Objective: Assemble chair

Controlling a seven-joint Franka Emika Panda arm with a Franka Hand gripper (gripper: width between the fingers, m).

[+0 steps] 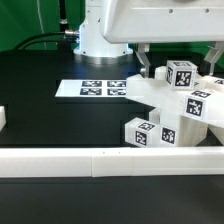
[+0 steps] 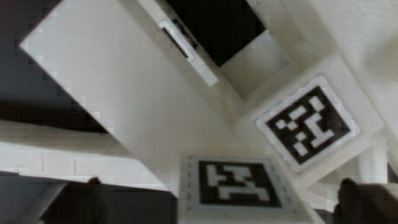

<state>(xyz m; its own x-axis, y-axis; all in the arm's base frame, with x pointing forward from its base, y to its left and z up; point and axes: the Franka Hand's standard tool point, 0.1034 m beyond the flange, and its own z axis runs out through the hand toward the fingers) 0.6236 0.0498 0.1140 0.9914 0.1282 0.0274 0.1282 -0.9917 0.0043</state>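
Hovering above the chair (image 1: pixel 160 100), heaped at the exterior view's right just behind the near border wall (image 1: pixel 90 158), the end effector (image 1: pixel 178 66) has its jaws wide apart, gripping nothing. Descending off-centre could land a jaw on a piece and shove the heap askew.

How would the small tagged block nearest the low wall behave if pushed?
The tagged block looks squat and flat-sided, so it would probably slide, not roll or tip. It seems to be rigid plastic, unlikely to flex. Pushed toward the border wall, it would likely jam there.
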